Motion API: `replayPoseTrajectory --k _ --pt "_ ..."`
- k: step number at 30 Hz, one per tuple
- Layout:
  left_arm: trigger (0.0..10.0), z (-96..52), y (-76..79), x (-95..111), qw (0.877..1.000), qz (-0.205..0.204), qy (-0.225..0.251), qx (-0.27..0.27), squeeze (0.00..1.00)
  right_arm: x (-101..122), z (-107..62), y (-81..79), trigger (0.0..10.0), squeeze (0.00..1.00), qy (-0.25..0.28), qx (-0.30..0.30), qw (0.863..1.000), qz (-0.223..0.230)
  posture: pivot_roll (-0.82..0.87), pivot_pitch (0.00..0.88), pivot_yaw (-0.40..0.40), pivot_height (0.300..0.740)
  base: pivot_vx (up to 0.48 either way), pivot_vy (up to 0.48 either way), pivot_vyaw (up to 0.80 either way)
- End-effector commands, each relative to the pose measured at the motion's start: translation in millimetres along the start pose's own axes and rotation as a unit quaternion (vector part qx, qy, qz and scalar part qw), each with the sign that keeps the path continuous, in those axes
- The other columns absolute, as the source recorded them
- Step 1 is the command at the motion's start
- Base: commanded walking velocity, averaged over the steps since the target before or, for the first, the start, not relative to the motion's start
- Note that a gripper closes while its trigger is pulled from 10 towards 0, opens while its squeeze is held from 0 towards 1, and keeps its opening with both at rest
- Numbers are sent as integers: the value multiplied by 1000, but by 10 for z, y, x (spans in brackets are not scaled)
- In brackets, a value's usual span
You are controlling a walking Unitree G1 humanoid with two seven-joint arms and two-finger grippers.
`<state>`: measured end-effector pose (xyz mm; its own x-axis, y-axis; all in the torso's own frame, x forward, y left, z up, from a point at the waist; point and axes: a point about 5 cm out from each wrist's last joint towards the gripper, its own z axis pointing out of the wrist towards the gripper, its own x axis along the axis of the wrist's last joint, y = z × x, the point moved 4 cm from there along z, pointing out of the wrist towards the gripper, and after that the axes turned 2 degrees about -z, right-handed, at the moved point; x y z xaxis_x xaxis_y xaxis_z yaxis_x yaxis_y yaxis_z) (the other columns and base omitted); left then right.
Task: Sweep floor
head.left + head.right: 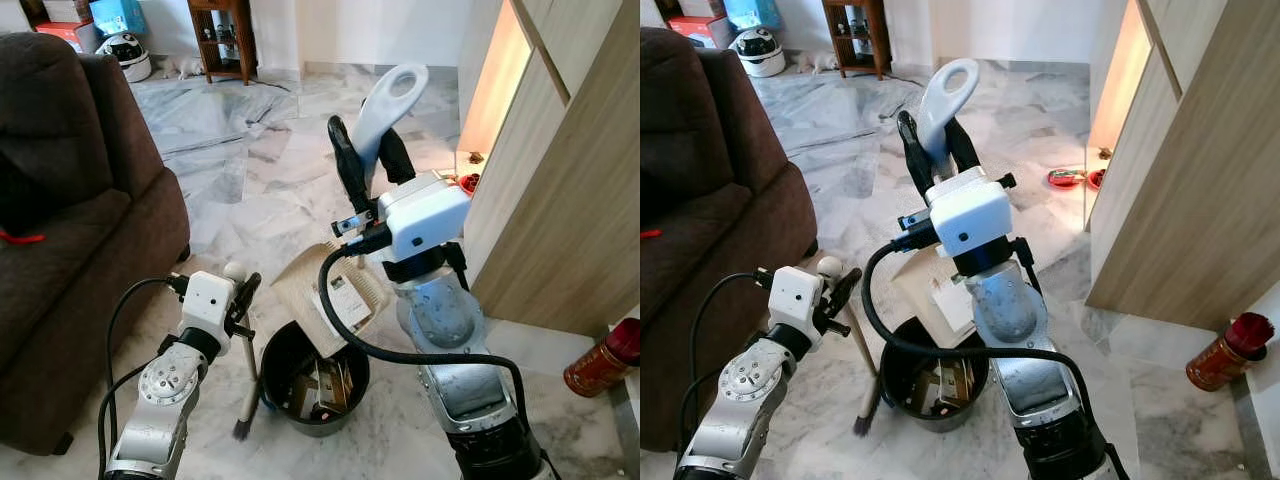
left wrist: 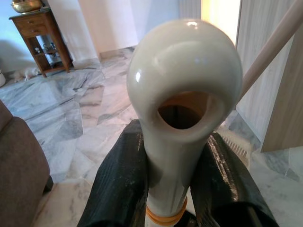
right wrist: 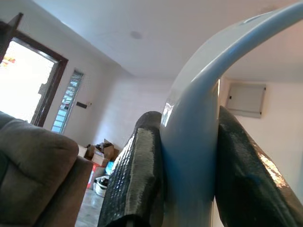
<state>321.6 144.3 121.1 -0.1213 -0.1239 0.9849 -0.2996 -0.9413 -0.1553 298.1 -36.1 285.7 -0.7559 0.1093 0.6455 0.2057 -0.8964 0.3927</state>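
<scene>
My left gripper (image 1: 243, 290) is shut on the cream knob-ended handle (image 2: 182, 94) of a small broom (image 1: 246, 385). The broom stands nearly upright with its dark bristles on the marble floor, just left of a black bin (image 1: 285, 350). Raised above the bin, my right gripper (image 1: 365, 137) is shut on the pale grey looped handle (image 1: 392, 100) of a dustpan. Its beige pan (image 1: 310, 280) tilts down over the bin's rim. Paper and cardboard scraps lie inside the bin. In the right wrist view the black fingers (image 3: 137, 175) clamp the grey handle (image 3: 189, 142) on both sides.
A brown sofa (image 1: 70, 230) fills the left side, close to my left arm. A wood-panelled wall (image 1: 560, 200) runs along the right, with a red canister (image 1: 605, 358) at its foot. Red bowls (image 1: 1068, 178), a wooden side table (image 1: 222, 35) and a white helmet-like object (image 1: 127, 52) stand farther off.
</scene>
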Motion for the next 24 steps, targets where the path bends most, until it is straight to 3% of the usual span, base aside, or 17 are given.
replayPoseTrajectory --k 1,24 --pt "10000 37 30 96 1000 7 22 -11 0 307 56 -6 10000 0 71 5 997 -22 104 88 55 740 0 0 0" --pt "10000 34 48 71 1000 5 18 -12 0 230 40 -77 10000 0 52 28 998 0 102 81 48 740 0 0 0"
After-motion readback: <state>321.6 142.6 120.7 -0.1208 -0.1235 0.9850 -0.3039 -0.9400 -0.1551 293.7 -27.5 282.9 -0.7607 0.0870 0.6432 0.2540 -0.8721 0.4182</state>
